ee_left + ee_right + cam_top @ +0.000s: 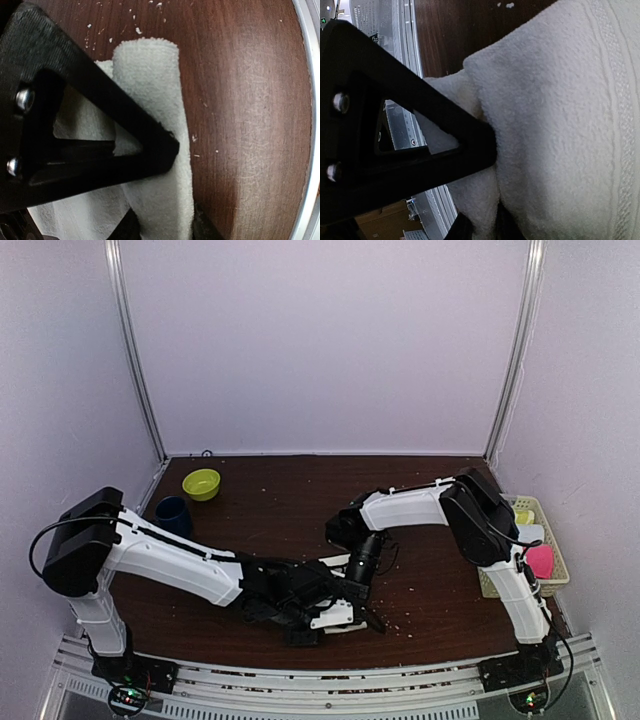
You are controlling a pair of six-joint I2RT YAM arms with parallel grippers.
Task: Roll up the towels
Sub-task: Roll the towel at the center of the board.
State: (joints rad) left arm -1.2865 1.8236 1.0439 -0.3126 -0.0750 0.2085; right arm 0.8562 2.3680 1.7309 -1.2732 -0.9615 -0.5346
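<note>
Rightward, pink towel (pixel 541 561) in basket (pixel 557 540)

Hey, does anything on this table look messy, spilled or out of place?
Small white specks, crumbs or lint, are scattered over the dark wooden table, several near one end of the cream towel. Nothing else looks askew or damaged.

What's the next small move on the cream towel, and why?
Probably turn the roll a little further onto its flat layer, both arms together. The cream towel looks only partly rolled: in the left wrist view an unrolled layer lies flat beside the roll. The left gripper and right gripper each appear to be pinching the roll, so they are placed to turn it.
</note>
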